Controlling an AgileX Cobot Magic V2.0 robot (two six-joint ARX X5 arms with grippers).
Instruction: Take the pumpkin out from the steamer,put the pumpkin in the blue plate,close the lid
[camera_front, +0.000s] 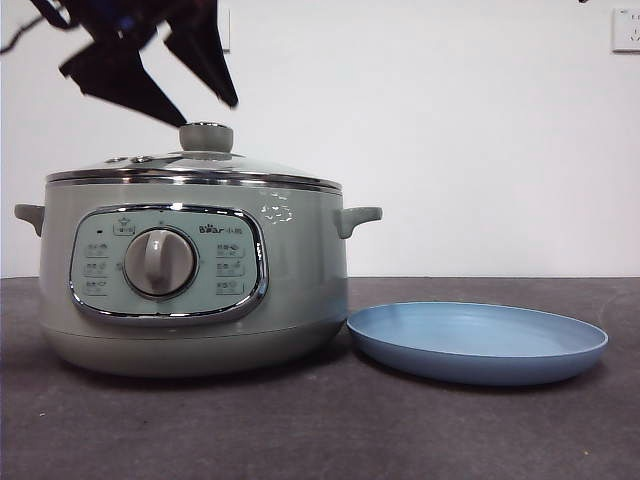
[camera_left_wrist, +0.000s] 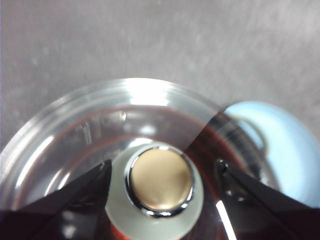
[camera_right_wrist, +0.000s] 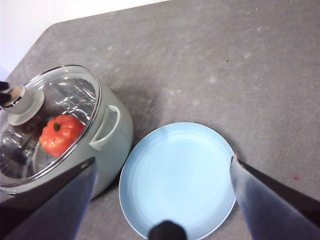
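A dark grey, speckled tabletop (camera_front: 320, 430) carries two things: the sage-green steamer (camera_front: 300, 270) and, just beside it, the shallow blue plate (camera_front: 478, 342), lying flat.

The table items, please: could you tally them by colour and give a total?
Sage-green: 2, the steamer and the knob of its glass lid
Orange-red: 1, the pumpkin
Light blue: 1, the blue plate
Total: 4

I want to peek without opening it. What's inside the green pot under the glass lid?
Through the lid, the right wrist view shows the pumpkin sitting inside the steamer, orange-red with a dark stem. The front view hides it behind the pot's wall. What it rests on isn't clear through the reflections.
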